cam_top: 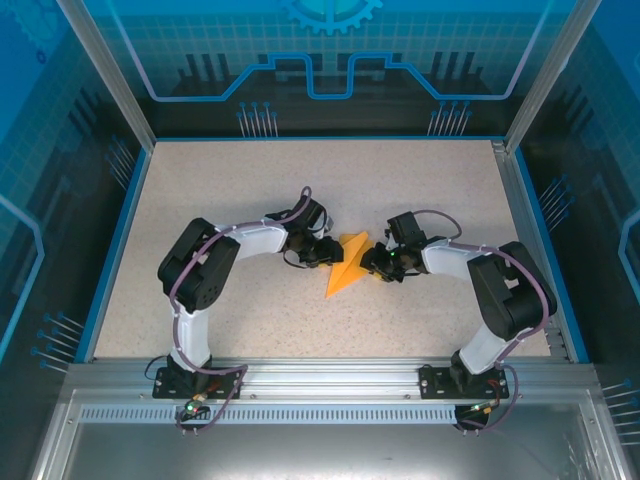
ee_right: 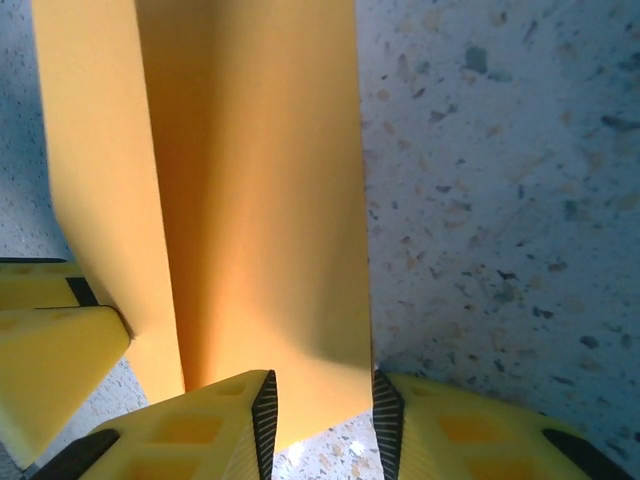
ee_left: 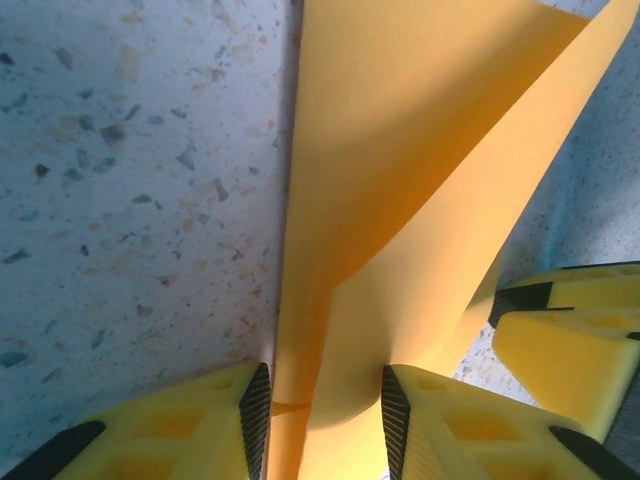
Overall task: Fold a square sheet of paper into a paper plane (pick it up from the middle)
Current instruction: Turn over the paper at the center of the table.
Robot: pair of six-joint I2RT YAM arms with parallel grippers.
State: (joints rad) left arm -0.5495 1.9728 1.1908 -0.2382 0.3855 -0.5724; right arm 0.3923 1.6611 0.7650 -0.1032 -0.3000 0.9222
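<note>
Field note: the paper plane [cam_top: 345, 272] lies at the middle of the table [cam_top: 250, 180], already a narrow dart with its tip toward the table's near edge.

The left gripper [cam_top: 328, 250] is just left of table centre. Its jaws are narrow, with a raised flap running between them. I read that as closing, not yet a hold.

The right gripper [cam_top: 373, 263] is just right of table centre. Its jaws are narrow and the paper's edge reaches in between them. Gripped or not, I cannot tell.

I judge this is a late wing crease. The next move calls for pressing the flap flat without skewing the centre ridge.

Count: one paper plane, two grippers, one table.
</note>
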